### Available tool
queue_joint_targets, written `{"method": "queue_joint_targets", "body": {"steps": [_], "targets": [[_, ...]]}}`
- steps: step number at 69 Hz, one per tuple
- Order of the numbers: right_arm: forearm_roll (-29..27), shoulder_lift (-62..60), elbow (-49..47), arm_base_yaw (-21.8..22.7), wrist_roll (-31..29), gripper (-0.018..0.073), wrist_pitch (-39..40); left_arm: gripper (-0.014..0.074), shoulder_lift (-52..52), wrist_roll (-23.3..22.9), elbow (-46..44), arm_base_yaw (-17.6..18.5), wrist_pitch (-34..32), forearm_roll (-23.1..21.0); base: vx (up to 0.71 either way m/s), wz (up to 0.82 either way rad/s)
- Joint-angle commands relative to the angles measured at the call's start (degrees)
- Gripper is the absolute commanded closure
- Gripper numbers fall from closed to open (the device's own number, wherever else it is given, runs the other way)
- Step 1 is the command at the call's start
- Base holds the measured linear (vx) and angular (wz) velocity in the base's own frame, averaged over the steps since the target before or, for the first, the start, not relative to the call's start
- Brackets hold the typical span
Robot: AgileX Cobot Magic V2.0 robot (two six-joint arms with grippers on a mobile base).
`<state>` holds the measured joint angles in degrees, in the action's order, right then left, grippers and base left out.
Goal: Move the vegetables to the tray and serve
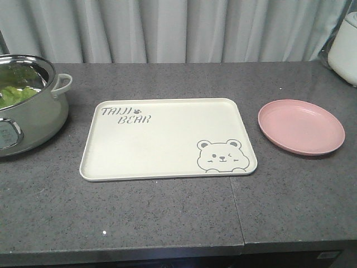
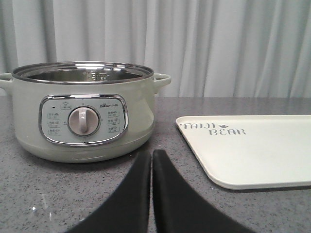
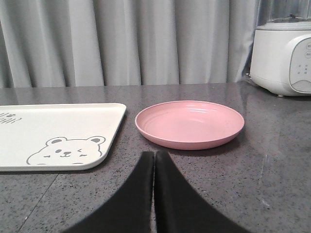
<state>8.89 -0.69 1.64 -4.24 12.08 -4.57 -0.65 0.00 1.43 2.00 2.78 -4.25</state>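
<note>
Clearly the vegetables [image 1: 12, 94] lie in the pot [image 1: 39, 120] beyond the left fingers [image 2: 131, 194] — these and the right fingers [image 3: 136, 194] pressed together

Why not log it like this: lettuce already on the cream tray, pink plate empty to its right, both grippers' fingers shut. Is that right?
No. The lettuce is not on the tray; it lies in the pot left of it, as the front-facing view shows. The rest stands: pink plate empty to the tray's right, fingers of left gripper and right gripper shut.
</note>
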Motion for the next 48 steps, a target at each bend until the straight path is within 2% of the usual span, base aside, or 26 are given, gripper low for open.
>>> {"method": "queue_joint_targets", "body": {"steps": [1, 32, 36, 48], "targets": [[0.5, -0.1, 0.4, 0.3, -0.1, 0.0566, 4.6, 0.0603, -0.8, 0.0, 0.6, -0.2, -4.2, -0.5, 0.0, 0.0], [0.5, -0.1, 0.3, 0.3, -0.1, 0.0566, 5.2, 0.0603, -0.8, 0.0, 0.6, -0.2, -4.6, -0.5, 0.0, 0.0], [0.4, -0.1, 0.3, 0.3, 0.2, 0.0566, 5.4, 0.0603, -0.8, -1.9, 0.2, -0.2, -4.6, -0.5, 0.0, 0.0], [-3.7, -0.1, 0.3, 0.3, 3.9, 0.0566, 14.2, 0.0603, -0.8, -8.5, 0.1, -0.2, -9.5, -0.5, 0.0, 0.0]]}}
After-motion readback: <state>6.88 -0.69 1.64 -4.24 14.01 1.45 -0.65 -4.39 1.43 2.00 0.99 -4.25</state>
